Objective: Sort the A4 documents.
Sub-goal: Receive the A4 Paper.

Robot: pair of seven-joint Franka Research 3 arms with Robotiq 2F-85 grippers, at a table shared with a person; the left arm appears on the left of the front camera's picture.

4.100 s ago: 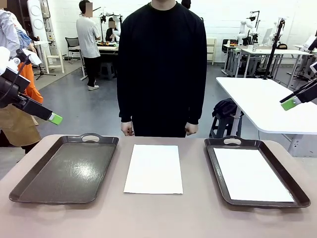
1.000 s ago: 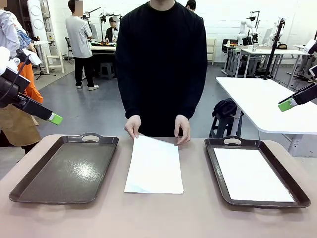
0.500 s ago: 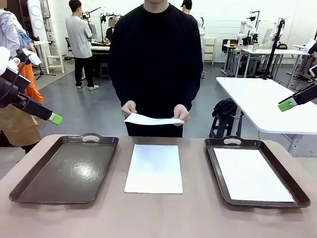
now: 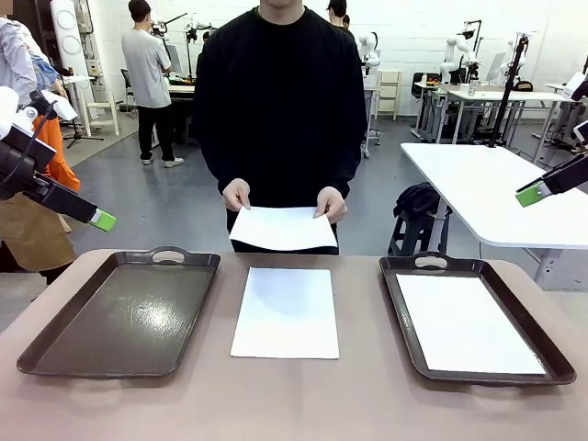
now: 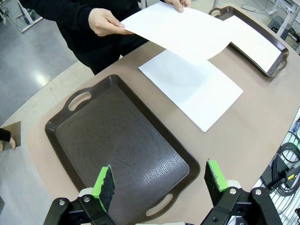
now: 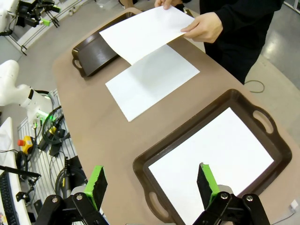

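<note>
Left wrist view: the left gripper (image 5: pixel 161 180) hangs high with its green-padded jaws spread as wide as they go and nothing between them. Straight below it lies the empty tray (image 5: pixel 117 140), its bare floor apparently one of the two sorting destinations. Past the tray, ahead of the fingers and off to their right, white paper (image 5: pixel 192 89) lies flat on the table (image 5: pixel 243 122). Whether it is one sheet or a thin pile cannot be told. Farther ahead and higher, a lifted sheet (image 5: pixel 178 30) floats above that paper. The person grips it with a hand (image 5: pixel 105 21) at each corner of its far edge, so it sags a little in the middle and hangs clear of the table, probably to be checked or offered for sorting.

In the right wrist view the right gripper (image 6: pixel 152 180) is likewise fully open and empty. It hovers over the near end of the second tray (image 6: pixel 180 127), where one A4 document (image 6: pixel 211 154) already lies squarely inside the rim. The table paper and the lifted sheet sit ahead of its fingers, to their left.

Both arms hang well apart from the paper, which seems meant to leave the person room to work. Neither is placed to take the sheet yet.
</note>
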